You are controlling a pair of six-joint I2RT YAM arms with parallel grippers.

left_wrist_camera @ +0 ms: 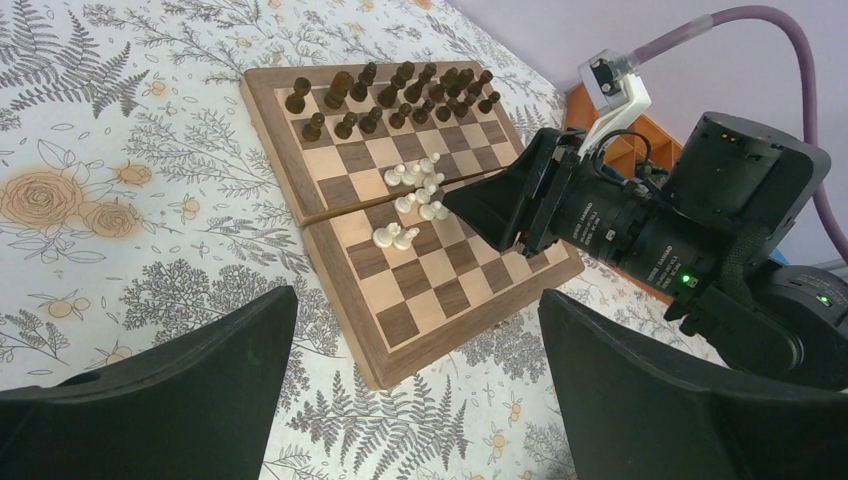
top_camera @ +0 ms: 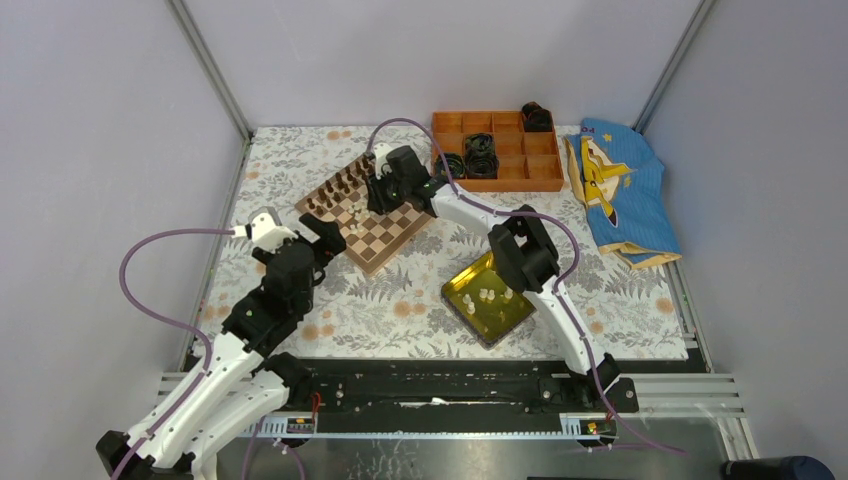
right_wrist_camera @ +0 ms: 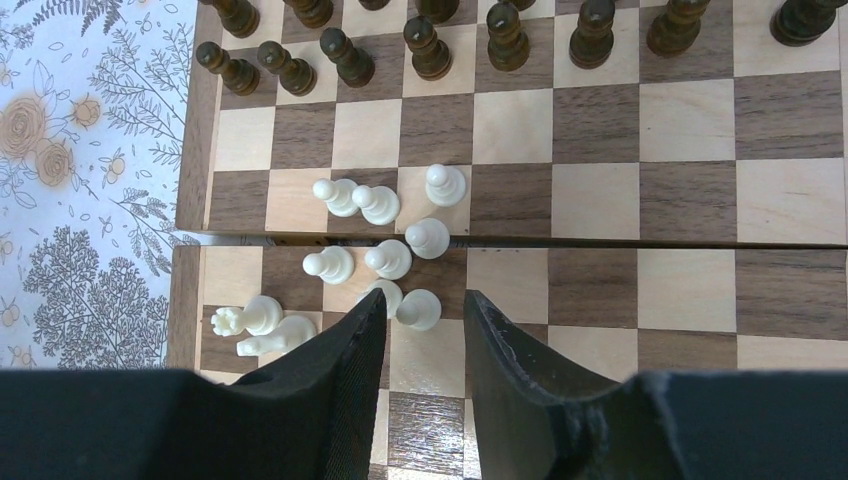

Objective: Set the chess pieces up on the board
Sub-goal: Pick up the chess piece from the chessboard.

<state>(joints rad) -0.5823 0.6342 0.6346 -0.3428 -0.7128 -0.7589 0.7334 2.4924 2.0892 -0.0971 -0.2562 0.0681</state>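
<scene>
**White side barely begun: pieces bunched mid-board, more waiting in the tray**

The board (top_camera: 385,245), matt wood in tan and dark-brown checks with a seam across its middle, lies at about eleven o'clock from the table's centre. Turned dark pieces (right_wrist_camera: 428,48) fill its two far rows. The chess pieces (right_wrist_camera: 388,258), small cream-white figures with round heads, stand bunched mid-board. In the right wrist view, two taller ones stand at the bunch's eight o'clock. The near rows are bare, so I judge most of the work is left. A few more pieces sit in the glossy yellow tray (top_camera: 505,322) at the board's four o'clock.

The right gripper (right_wrist_camera: 425,297) hangs over the bunch, jaws half apart, a pawn at their mouth, nothing clamped. The left gripper (left_wrist_camera: 418,300), at the board's eight o'clock, gapes wide and empty.
</scene>
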